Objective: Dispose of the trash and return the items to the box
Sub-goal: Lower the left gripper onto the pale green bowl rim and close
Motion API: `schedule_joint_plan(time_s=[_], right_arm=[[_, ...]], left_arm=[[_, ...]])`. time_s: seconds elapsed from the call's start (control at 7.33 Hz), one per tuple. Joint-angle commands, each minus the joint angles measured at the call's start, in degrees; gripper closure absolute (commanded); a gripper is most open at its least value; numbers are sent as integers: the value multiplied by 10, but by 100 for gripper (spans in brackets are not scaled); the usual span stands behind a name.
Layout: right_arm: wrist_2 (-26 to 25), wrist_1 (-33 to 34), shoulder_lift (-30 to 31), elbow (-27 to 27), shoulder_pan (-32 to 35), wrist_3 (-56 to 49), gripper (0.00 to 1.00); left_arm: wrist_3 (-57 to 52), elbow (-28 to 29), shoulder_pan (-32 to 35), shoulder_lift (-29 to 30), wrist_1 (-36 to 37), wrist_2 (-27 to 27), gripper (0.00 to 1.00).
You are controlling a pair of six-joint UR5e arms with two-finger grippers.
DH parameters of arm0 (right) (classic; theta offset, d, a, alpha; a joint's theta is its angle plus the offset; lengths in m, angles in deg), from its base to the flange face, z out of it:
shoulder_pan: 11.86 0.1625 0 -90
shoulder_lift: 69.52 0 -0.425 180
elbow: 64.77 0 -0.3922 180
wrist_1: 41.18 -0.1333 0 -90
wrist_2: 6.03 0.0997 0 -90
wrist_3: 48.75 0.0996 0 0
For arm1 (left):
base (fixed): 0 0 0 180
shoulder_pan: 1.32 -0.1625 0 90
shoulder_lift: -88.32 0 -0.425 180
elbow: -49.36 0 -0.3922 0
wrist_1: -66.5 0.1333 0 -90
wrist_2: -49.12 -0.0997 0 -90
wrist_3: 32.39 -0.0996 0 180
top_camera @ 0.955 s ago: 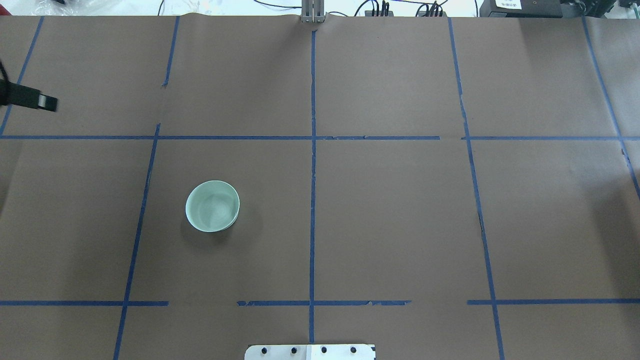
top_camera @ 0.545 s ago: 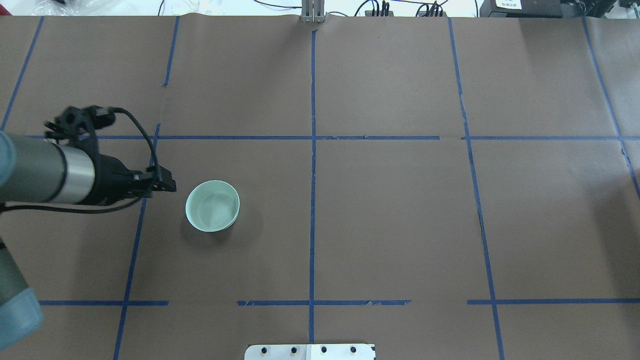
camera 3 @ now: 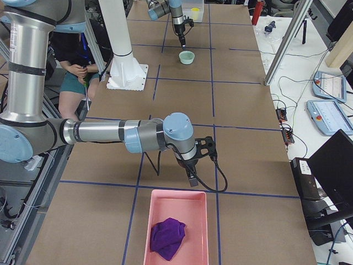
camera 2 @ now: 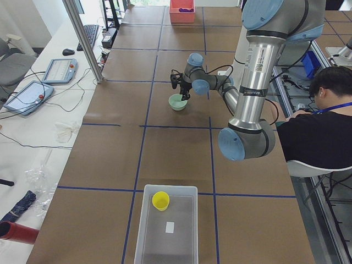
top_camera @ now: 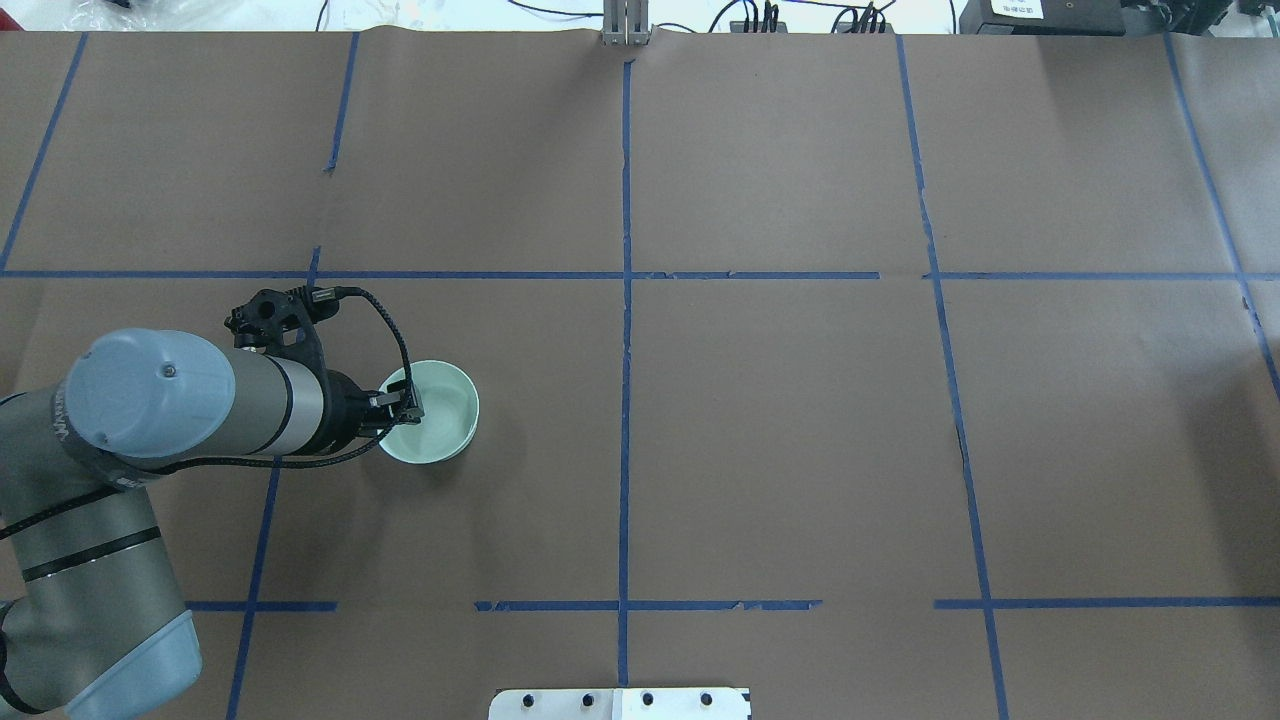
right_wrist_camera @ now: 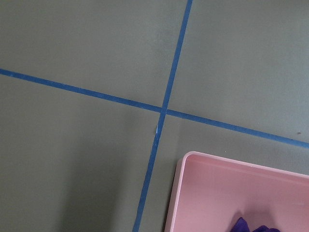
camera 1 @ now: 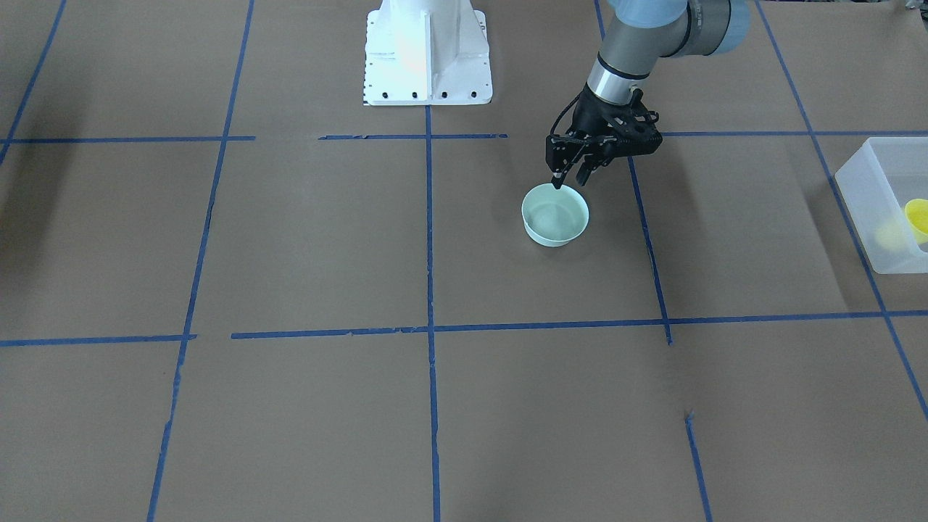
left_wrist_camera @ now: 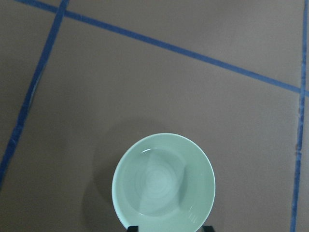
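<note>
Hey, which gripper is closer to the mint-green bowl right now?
Left. The left gripper is above the mint-green bowl's rim, jaws open. The right gripper is far off at the table's other end, beside the pink tray holding a purple cloth.

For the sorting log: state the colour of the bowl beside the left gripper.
Pale mint green all over; the bowl shows best in the left wrist view.

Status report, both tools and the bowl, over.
Left tool open above rim of pale mint-green round plastic bowl. Right tool near pink plastic tray, state unclear. Nothing seen blocking bowl.
</note>
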Motion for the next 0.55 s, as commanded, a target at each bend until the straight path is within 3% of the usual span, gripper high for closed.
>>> schedule_joint_plan(time_s=[0.0,0.41], right_arm=[[0,-8,4,0,0,0,0],[-1,-16,7,-1,0,0,0]], left_arm=[[-48,37,3,-2,-4,-3,47],[-51,88,-5,6,-33,-2,48]])
